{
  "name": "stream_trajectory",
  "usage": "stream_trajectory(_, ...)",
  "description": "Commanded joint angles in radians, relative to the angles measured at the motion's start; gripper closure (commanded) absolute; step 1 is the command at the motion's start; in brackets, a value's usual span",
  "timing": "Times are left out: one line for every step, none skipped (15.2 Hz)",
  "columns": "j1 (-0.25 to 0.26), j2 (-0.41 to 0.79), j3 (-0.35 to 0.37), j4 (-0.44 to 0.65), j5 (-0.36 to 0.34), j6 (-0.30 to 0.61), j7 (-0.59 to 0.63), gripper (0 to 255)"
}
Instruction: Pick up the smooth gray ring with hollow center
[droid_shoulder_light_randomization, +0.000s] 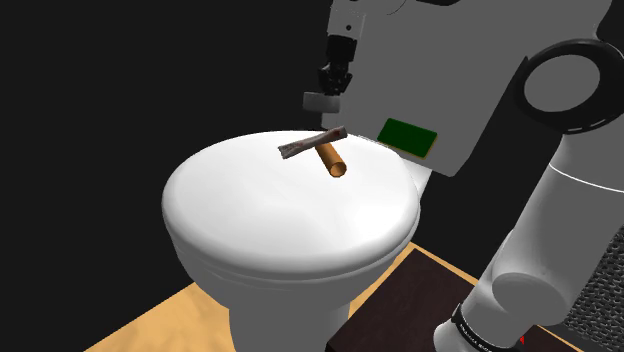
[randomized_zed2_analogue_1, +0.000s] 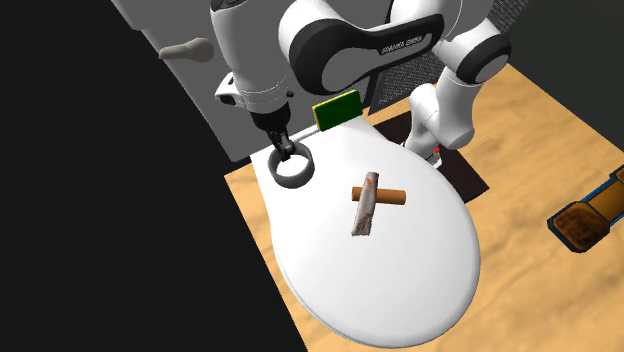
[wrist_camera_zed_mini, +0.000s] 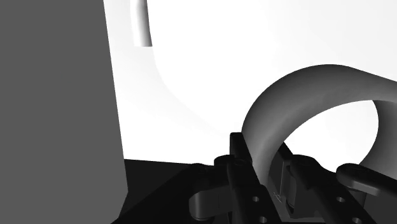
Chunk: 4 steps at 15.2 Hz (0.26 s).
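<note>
You are holding the gray ring (randomized_zed2_analogue_1: 293, 168) in the gripper (randomized_zed2_analogue_1: 285, 145), with the 2 black fingers clenching on its band from either side; in the wrist view the fingers (wrist_camera_zed_mini: 238, 159) are pinching the near part of the ring (wrist_camera_zed_mini: 299, 95) while the hollow center is opening out beyond them. In the shoulder view the gripper (droid_shoulder_light_randomization: 333, 75) is pointing down in front of the tank (droid_shoulder_light_randomization: 430, 60), and the ring (droid_shoulder_light_randomization: 322, 101) is hanging edge-on from it, appearing to sit just above the rear of the white toilet lid (droid_shoulder_light_randomization: 280, 220). In the second exterior view the ring is lying over the lid's (randomized_zed2_analogue_1: 400, 280) back edge, at about 10 o'clock from 2 other items that are resting crossed and touching near the lid's middle: a brown cylinder (randomized_zed2_analogue_1: 395, 196) and a mottled gray stick (randomized_zed2_analogue_1: 363, 215). In the shoulder view the cylinder (droid_shoulder_light_randomization: 331, 160) and stick (droid_shoulder_light_randomization: 300, 146) are sitting at roughly 6 o'clock from the ring, well apart from it. A green block (randomized_zed2_analogue_1: 337, 110) is sitting by the tank, at 2 o'clock from the ring, and a flush lever (randomized_zed2_analogue_1: 185, 48) is projecting at 11 o'clock. A wooden floor (randomized_zed2_analogue_1: 540, 120) is showing around the toilet.
</note>
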Motion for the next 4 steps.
stream_trajectory(-0.001, 0.013, -0.001, 0.044, 0.001, -0.031, 0.002, 255)
stream_trajectory(-0.002, 0.020, -0.001, 0.068, 0.002, -0.048, 0.004, 255)
stream_trajectory(-0.002, 0.021, -0.001, 0.071, 0.002, -0.050, 0.004, 255)
stream_trajectory(-0.002, 0.021, -0.001, 0.071, 0.002, -0.050, 0.004, 255)
